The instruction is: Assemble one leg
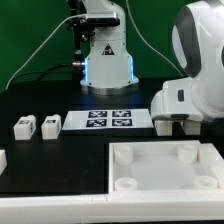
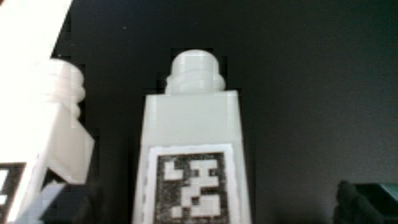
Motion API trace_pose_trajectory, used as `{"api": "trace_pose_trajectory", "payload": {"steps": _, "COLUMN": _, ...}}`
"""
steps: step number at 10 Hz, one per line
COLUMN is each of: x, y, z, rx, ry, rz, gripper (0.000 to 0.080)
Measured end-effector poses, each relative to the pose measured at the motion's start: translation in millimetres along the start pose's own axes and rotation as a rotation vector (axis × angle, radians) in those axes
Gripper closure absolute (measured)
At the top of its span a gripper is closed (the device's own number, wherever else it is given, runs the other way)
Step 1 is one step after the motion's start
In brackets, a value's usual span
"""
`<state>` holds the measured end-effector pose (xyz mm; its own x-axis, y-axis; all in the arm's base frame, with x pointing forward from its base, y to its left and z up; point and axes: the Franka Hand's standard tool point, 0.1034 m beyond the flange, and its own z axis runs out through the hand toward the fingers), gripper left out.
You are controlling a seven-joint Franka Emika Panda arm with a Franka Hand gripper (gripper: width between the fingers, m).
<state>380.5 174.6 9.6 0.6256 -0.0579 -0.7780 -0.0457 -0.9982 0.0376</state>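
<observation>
In the wrist view a white leg point(image 2: 192, 130) with a rounded peg end and a black-and-white tag lies on the black table between my fingers. My gripper point(image 2: 214, 208) is open, with dark fingertips point(image 2: 59, 203) well clear of the leg on both sides. A second leg point(image 2: 57, 120) lies beside it. In the exterior view my gripper point(image 1: 176, 126) hangs low over the table behind the tray's far right side. The leg under it is partly hidden there. Two more legs point(image 1: 22, 126) point(image 1: 50, 124) lie at the exterior view's left.
The large white tray point(image 1: 150, 170) with round corner sockets fills the front right. The marker board point(image 1: 108, 120) lies in the middle, behind it. Another white part point(image 1: 2, 158) shows at the left edge. The arm's base stands at the back.
</observation>
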Motion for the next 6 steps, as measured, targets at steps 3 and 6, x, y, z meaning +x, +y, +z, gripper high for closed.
{"api": "trace_pose_trajectory", "payload": {"steps": 3, "x": -0.1, "y": -0.1, "z": -0.1, "rx": 0.000, "ry": 0.000, "rz": 0.000, "gripper": 0.0423}}
{"api": "trace_pose_trajectory", "payload": {"steps": 6, "x": -0.1, "y": -0.1, "z": -0.1, "rx": 0.000, "ry": 0.000, "rz": 0.000, "gripper": 0.0510}}
